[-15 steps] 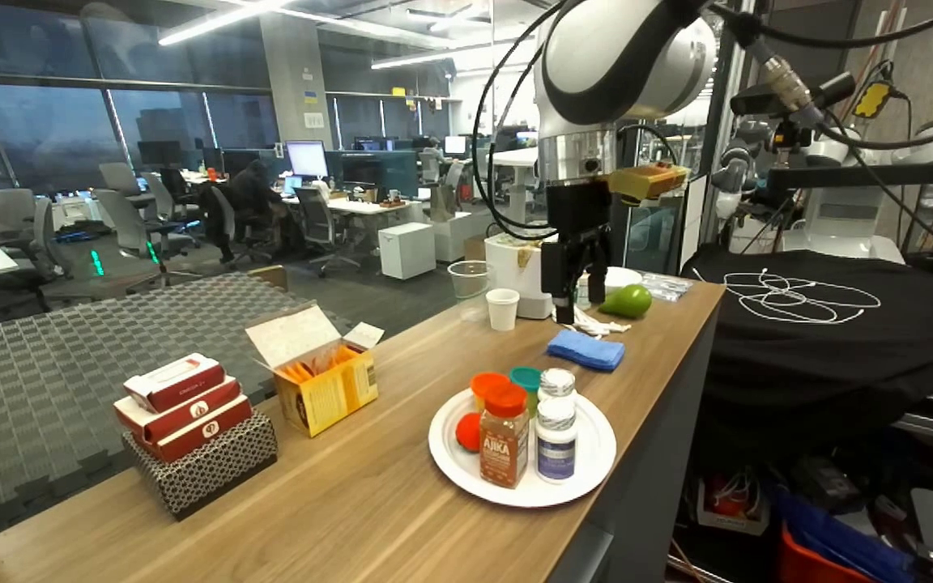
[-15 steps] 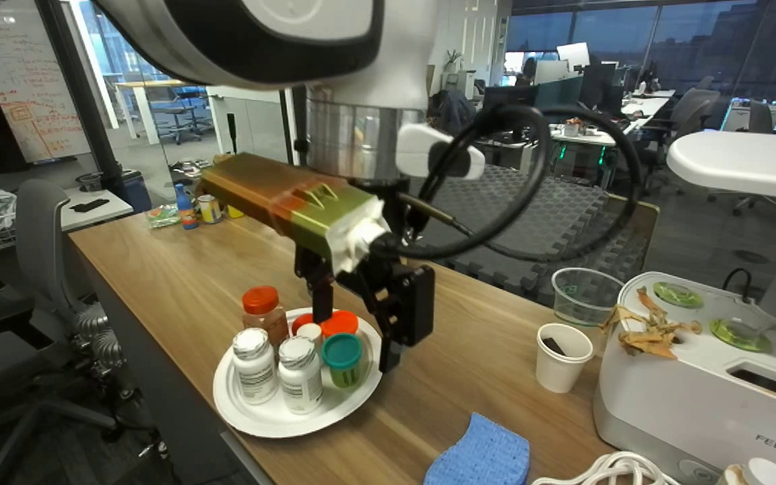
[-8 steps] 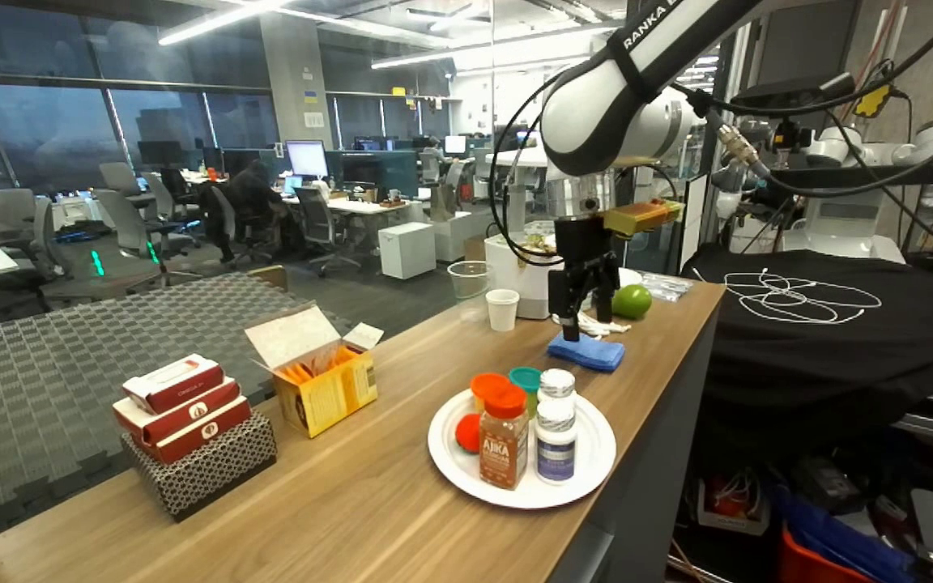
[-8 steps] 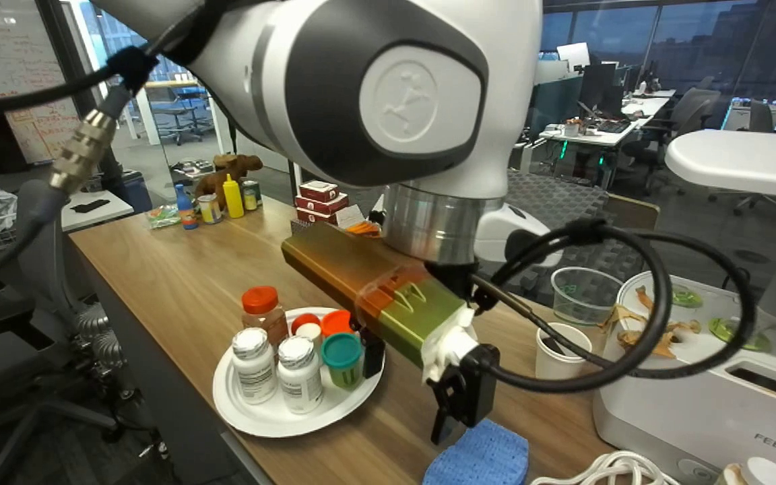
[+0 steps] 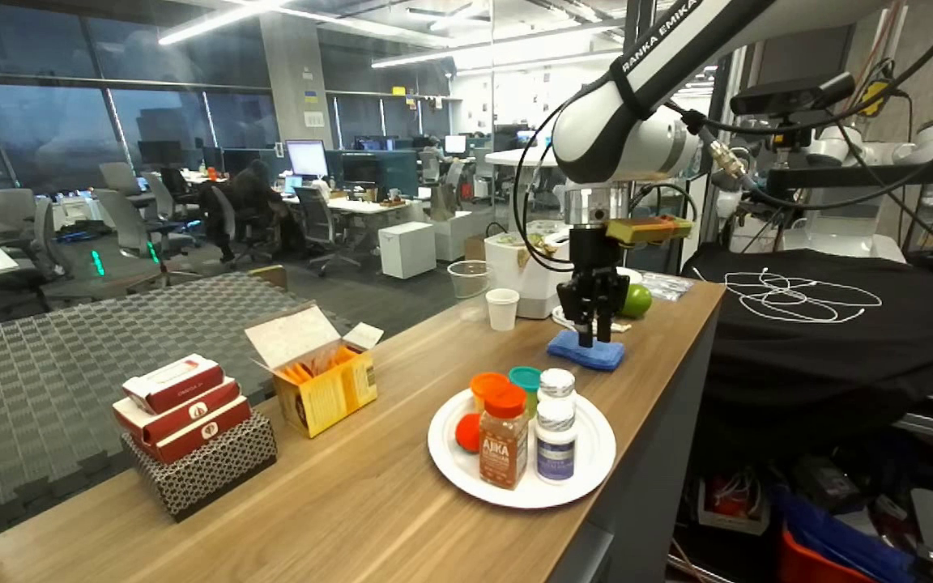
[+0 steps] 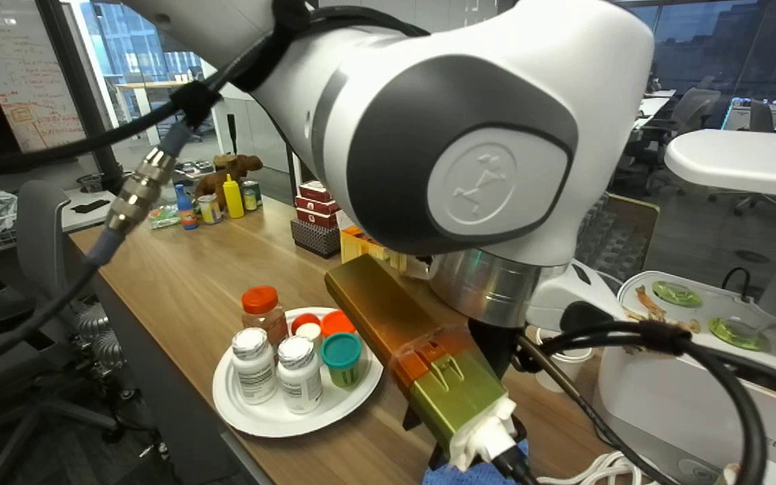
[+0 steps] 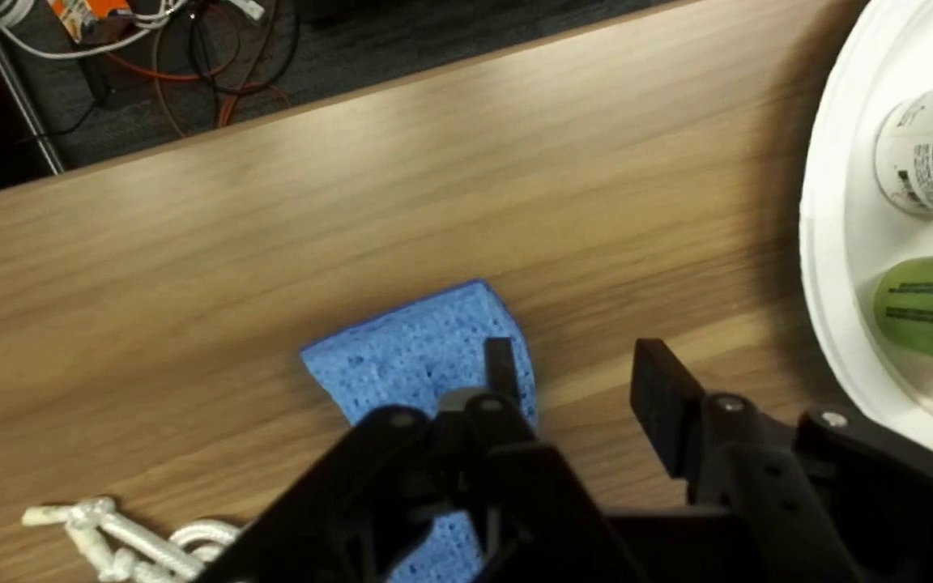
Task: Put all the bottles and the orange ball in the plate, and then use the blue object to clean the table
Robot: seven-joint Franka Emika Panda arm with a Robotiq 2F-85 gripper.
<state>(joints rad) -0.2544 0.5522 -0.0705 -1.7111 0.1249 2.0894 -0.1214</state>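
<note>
The hand [image 7: 576, 356] hangs low at the blue sponge [image 7: 426, 348], a fairly narrow stretch of free space between its two fingers. In the wrist view, one finger is over the sponge and the other stands past its edge, toward the plate [image 5: 450, 478]; whether either touches the sponge cannot be told. The sponge lies on the worktop [image 5: 337, 502], between the plate and a white cord [image 7: 151, 544], apart from the plate.

In an exterior view, the brown bottle [image 5: 504, 453] with a red cap stands upright at the near side of the plate. Just right of it is the white bottle [image 5: 555, 461] with a dark-blue label, and behind that a second white bottle [image 5: 556, 382]. The orange ball [image 5: 468, 432] sits left of the brown bottle, partly hidden by it. An orange cup [image 5: 487, 384] and a teal-topped cup [image 5: 526, 389] stand farther back.

At the left, red boxes [image 5: 191, 413] are stacked on a patterned box [image 5: 215, 474], near a yellow box [image 5: 337, 401] with raised flaps.
</note>
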